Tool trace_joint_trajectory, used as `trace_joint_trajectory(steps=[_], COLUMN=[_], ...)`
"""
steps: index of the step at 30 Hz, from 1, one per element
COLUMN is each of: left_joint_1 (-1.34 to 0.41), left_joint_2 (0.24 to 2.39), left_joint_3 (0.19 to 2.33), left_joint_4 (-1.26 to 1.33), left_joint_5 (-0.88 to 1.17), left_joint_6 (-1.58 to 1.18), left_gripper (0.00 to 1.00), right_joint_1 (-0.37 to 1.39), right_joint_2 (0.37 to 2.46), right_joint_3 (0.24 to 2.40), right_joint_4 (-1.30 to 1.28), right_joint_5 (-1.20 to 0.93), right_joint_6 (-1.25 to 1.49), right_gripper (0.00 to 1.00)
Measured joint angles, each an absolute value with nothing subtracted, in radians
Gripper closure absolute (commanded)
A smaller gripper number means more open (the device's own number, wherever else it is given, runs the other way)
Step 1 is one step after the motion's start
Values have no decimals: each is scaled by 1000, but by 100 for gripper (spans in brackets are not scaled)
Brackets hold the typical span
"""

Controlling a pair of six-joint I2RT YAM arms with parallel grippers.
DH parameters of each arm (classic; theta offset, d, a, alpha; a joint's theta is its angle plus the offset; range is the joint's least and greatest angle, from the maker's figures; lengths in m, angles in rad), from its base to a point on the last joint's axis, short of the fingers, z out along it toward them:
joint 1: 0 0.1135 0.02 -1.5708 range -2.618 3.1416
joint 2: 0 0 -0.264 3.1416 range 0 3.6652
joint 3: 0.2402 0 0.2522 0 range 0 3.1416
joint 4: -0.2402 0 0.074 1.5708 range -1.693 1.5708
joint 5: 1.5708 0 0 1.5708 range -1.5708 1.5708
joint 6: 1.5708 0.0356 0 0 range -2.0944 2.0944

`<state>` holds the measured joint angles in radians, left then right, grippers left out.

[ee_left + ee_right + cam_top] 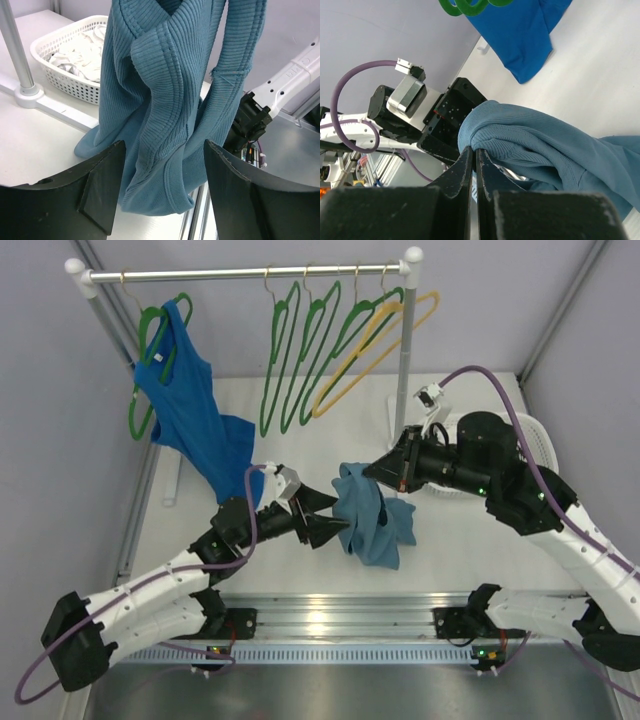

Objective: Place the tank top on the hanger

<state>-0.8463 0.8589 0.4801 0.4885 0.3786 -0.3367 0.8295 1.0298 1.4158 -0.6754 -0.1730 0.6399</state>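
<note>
Your left gripper (335,518) is spread wide, with the tank top (375,525) hanging right between its fingers (100,185). It's not squeezing anything, and I can't tell if the pads actually touch the cloth. The top is bunched up mid-table, dangling from your right gripper (385,473), whose fingers (462,170) are pinched tight on a fold at its upper end. The green hangers (300,350) sit on the far rail, well apart from it.

Bunched, ribbed teal tank top (372,522)
</note>
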Motion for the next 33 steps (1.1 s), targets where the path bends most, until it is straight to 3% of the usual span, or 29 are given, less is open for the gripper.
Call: trace_joint_trajectory(steps=[2, 4, 5, 6, 8, 9, 17, 28, 33], left_joint_1=[-846, -846, -846, -846, -846, -846, -846, -846, -846], left_joint_2=[878, 893, 899, 902, 904, 904, 800, 556, 534], left_joint_3=[484, 484, 484, 484, 484, 484, 490, 490, 510], left_joint_4=[500, 509, 514, 517, 524, 525, 481, 348, 238], left_joint_5=[386, 389, 393, 397, 406, 412, 438, 413, 372], left_joint_6=[-337, -338, -339, -343, -352, -355, -395, -447, -441], left_gripper=[33, 45, 54, 72, 95, 100, 100, 100, 100], right_joint_1=[830, 830, 830, 831, 831, 831, 831, 812, 801], right_joint_2=[1030, 1030, 1030, 1030, 1029, 1029, 985, 965, 976], right_joint_3=[1416, 1416, 1416, 1416, 1416, 1416, 1390, 1230, 1223], right_joint_4=[-675, -675, -675, -675, -675, -676, -695, -696, -680], right_joint_5=[-173, -172, -170, -169, -164, -158, -53, 48, 33], right_joint_6=[640, 640, 640, 640, 640, 640, 640, 640, 629], right_gripper=[100, 100, 100, 100, 100, 100, 88, 86, 65])
